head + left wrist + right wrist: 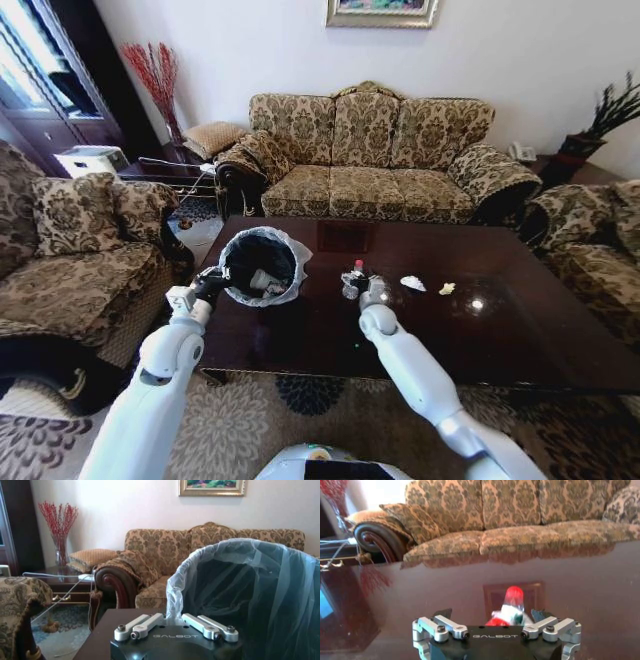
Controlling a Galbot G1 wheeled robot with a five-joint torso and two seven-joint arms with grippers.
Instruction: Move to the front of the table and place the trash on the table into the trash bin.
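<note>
"GALBOT" printed in pale letters on black housing of both hands, legible in both wrist views.

Right hand (496,619): fingers spread apart, straddling small clear bottle w/ red cap (512,605); fingertips either side, not closed on it. Bottle upright on glossy dark brown wooden counter (500,330), label red/green/white, text unreadable. Right arm stretched forward from lower right, wrist low over counter near its middle.

Left hand (172,624): clamped on rim of small round black trash bin w/ translucent white plastic liner (262,265), liner edge pinched between fingers. Left arm extended forward from lower left, hand at bin's near-left rim. Bin standing on counter's left end, tilted toward robot; white paper cup (263,281) lying inside.

Rest of trash right of bottle on counter: white crumpled paper scrap (413,283), then yellowish scrap (447,288), both apart from right hand.

Beyond counter: patterned gold-brown three-seat sofa (375,155), matching armchairs at both sides, framed picture (382,11) on wall, glass vase of red branches (152,75) in left corner.
</note>
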